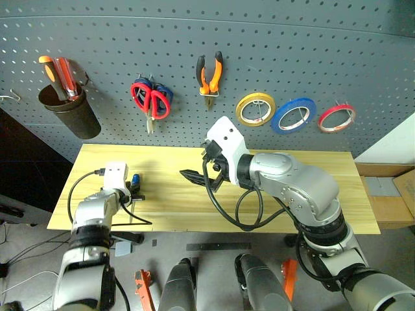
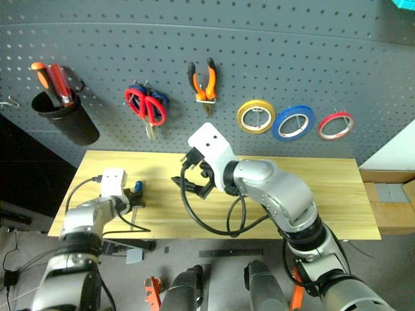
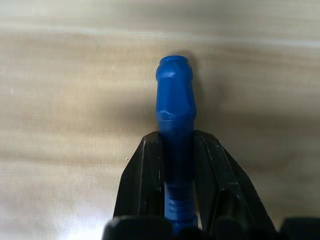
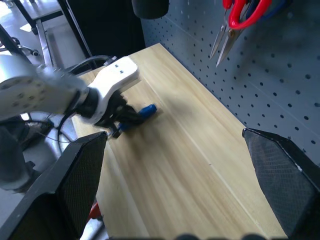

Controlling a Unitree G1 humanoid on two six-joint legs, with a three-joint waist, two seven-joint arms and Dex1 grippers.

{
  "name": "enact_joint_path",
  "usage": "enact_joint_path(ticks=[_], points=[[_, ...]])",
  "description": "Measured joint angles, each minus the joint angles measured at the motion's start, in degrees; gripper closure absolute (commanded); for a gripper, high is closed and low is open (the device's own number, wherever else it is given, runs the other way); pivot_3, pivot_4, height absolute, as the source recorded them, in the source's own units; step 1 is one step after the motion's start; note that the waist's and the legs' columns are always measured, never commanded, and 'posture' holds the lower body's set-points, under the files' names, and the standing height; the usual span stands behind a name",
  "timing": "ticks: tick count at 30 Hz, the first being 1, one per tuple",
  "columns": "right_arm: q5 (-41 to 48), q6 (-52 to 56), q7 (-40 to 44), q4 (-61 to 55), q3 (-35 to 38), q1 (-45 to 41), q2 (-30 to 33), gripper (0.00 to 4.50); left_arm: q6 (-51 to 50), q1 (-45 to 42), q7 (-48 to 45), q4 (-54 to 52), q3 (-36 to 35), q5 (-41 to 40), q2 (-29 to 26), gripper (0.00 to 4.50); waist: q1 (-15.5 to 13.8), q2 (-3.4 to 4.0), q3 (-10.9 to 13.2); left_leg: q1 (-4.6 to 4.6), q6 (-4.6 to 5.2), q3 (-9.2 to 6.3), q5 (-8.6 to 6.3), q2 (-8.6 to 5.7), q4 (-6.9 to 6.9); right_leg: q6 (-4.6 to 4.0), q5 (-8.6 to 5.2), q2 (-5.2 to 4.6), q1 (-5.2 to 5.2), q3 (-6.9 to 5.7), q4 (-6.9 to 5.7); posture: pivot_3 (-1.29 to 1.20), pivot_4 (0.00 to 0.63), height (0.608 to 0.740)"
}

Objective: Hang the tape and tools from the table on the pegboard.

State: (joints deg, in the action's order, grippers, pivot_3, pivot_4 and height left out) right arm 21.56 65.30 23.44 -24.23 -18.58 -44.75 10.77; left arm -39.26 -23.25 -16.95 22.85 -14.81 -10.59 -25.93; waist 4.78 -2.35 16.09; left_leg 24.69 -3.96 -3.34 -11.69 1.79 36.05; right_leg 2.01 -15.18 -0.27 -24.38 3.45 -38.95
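A small blue-handled screwdriver [image 3: 174,110] is held just over the light wood table [image 1: 350,194] near its left end. My left gripper [image 1: 135,188] is shut on its handle, a finger on each side. My right gripper [image 1: 198,178] hangs open over the middle of the table with nothing between its fingers [image 4: 80,180]. On the dark grey pegboard [image 1: 292,52] hang the thin red tape [image 1: 336,118], the red-handled scissors [image 1: 150,100] and the orange-and-black pliers [image 1: 209,74].
A yellow tape roll [image 1: 255,109] and a blue tape roll [image 1: 293,115] hang beside the red one. A black cup [image 1: 68,110] holding orange and red screwdrivers hangs at the pegboard's left. Blue scissors hang behind the red pair. Black cables loop under my right arm.
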Motion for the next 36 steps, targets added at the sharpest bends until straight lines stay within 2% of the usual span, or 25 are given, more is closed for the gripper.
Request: enact_joint_path(ticks=[5,11,14,17,22,26,31,36], points=[[0.43,-5.60,4.87,-1.79,0.71,-0.30,4.09,0.00,0.86,7.76,1.61,-17.49,-3.85,-2.89,0.96,4.02,-0.05,0.00,0.00,0.02,0.00,-0.01,0.00,-0.01,-0.01,0.01,0.00,-0.03,0.00,0.00,0.03,-0.07,0.276,0.740],[2.15,-13.63,13.11,-4.98,1.87,0.31,10.26,0.00,12.45,13.93,0.36,-35.30,-6.16,-2.33,-1.50,4.02,-0.27,-0.01,0.00,0.01,-0.01,0.01,0.00,-0.10,-0.04,0.04,-0.03,-0.09,0.02,-0.01,0.06,-0.03,0.257,0.740],[2.77,-14.93,14.34,-4.74,3.28,-0.09,10.63,0.00,17.53,12.11,0.04,-40.27,-6.32,-1.66,-4.02,4.02,-0.69,0.00,-0.01,0.01,0.00,0.02,0.00,-0.13,-0.03,0.04,-0.03,-0.05,0.02,-0.01,0.05,-0.01,0.244,0.740],[2.72,-16.46,14.30,-3.25,4.52,-2.76,10.28,0.00,20.99,5.35,0.42,-40.58,-7.20,-1.51,-6.45,4.02,-1.12,-0.01,-0.01,0.01,-0.01,0.02,0.00,-0.12,0.00,0.05,-0.03,0.05,0.02,-0.02,0.05,-0.01,0.231,0.740],[1.96,-19.43,13.70,1.04,5.52,-5.81,8.66,0.00,27.16,-10.52,2.72,-32.01,-10.09,-1.56,-10.85,4.02,-1.42,-0.01,-0.03,0.01,0.00,0.09,0.00,-0.13,-0.02,0.04,-0.02,0.05,0.01,0.01,0.06,-0.02,0.220,0.740],[0.42,-21.42,12.76,4.48,5.43,-7.73,6.89,0.00,33.52,-19.68,2.24,-16.62,-10.43,-1.50,-12.92,4.02,-1.52,-0.02,-0.03,0.08,-0.01,0.06,0.01,-0.12,-0.01,0.03,-0.02,0.05,-0.06,-0.07,0.08,-0.04,0.221,0.740],[-1.53,-23.53,12.03,6.60,4.90,-9.41,5.18,0.00,42.59,-24.41,1.63,-1.02,-9.86,0.02,-13.23,4.02,-1.47,-0.02,-0.03,0.11,-0.01,0.08,0.01,-0.12,-0.01,0.03,-0.01,0.02,-0.11,-0.07,0.08,-0.06,0.224,0.740],[-2.54,-23.84,11.48,7.21,4.39,-9.92,4.20,0.00,49.88,-26.16,1.92,9.25,-8.09,1.60,-12.44,4.02,-1.44,-0.02,-0.03,0.16,-0.01,0.08,0.01,-0.13,0.01,0.02,-0.01,0.01,-0.16,-0.08,0.02,-0.08,0.229,0.740]])
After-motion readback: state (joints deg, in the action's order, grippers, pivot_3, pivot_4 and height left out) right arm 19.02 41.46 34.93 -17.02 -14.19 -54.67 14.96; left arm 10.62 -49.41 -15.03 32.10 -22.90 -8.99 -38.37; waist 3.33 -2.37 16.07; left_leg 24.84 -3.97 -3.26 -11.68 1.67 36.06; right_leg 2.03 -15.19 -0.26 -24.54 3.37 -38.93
